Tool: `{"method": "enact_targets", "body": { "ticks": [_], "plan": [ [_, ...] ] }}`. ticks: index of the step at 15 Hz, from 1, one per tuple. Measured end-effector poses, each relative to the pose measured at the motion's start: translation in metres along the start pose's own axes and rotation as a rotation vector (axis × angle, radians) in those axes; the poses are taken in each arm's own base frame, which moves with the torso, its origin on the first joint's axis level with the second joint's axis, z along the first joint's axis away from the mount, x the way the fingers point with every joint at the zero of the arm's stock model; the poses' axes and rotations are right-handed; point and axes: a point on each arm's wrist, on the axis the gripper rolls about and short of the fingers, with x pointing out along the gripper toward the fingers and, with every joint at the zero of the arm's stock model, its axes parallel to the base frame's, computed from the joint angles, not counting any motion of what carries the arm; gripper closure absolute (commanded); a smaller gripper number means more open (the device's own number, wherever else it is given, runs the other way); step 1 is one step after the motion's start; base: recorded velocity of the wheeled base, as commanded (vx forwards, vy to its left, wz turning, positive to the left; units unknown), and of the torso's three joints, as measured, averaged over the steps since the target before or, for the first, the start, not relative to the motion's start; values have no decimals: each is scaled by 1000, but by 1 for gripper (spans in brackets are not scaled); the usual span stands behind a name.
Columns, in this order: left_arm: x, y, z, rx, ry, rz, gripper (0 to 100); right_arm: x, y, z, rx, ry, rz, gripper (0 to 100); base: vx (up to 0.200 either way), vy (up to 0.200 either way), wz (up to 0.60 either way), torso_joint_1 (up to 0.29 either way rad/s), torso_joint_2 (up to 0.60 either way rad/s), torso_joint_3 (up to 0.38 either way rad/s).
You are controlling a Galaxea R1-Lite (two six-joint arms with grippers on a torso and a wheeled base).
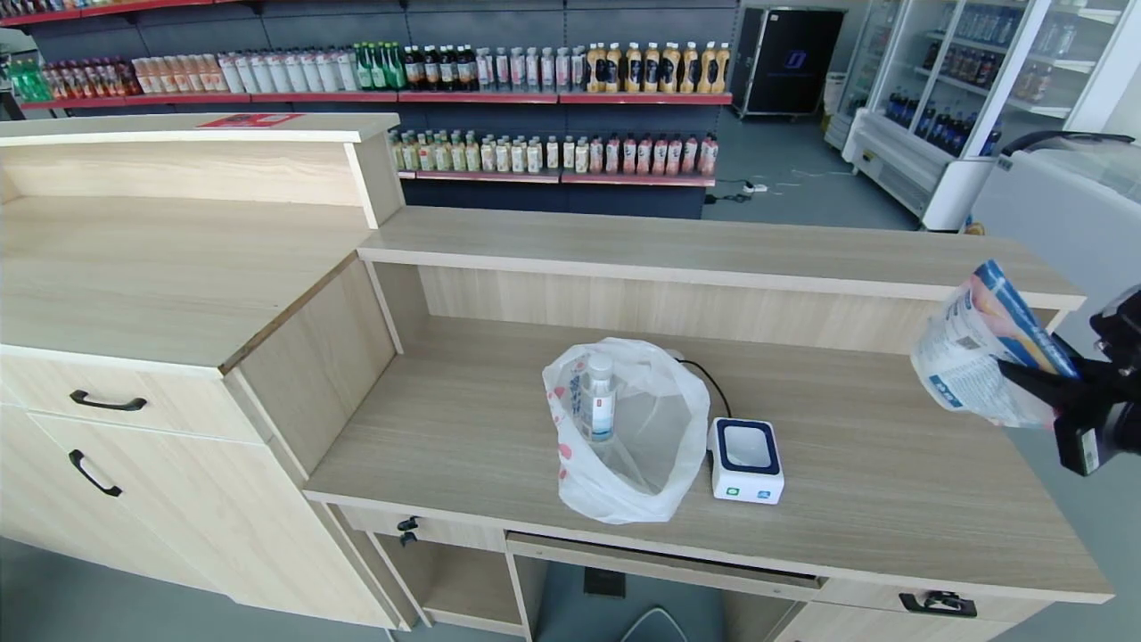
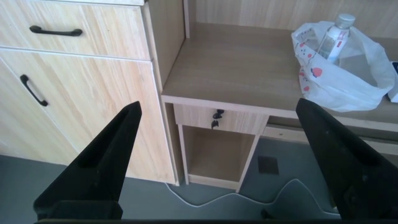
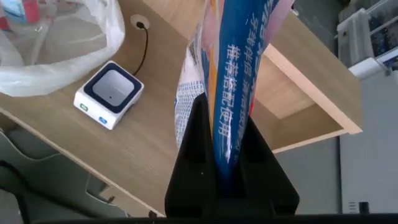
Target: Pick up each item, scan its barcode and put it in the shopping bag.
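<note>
The right hand (image 1: 1025,382) squeezes a blue and white packet (image 1: 972,357) tight, up in the air over the right end of the counter (image 1: 891,499). The scanner (image 1: 747,459) sits on the counter just right of the shopping bag (image 1: 664,473). A bottle (image 1: 598,397) is in the bag already. The left hand (image 2: 219,112) is up on the left, spread wide, holding nothing. I think this is the scan step. Next the packet must go left and down, code facing the scanner.
</note>
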Motion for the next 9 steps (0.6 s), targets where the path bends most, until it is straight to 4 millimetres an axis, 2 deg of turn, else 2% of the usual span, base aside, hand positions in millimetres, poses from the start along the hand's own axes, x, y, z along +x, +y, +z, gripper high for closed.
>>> {"method": "enact_targets", "body": {
  "ticks": [3, 6, 9],
  "plan": [
    [0, 0, 0, 0, 0, 0, 0, 8, -6, -23, -184, 85, -12, 100, 0, 0, 600, 1, 4, 2],
    [0, 0, 0, 0, 0, 0, 0, 17, -9, -39, -333, 45, 63, 100, 0, 0, 0, 0, 0, 0],
    [0, 0, 0, 0, 0, 0, 0, 26, -13, -66, -550, -54, 188, 100, 0, 0, 0, 0, 0, 0]
  ]
}}
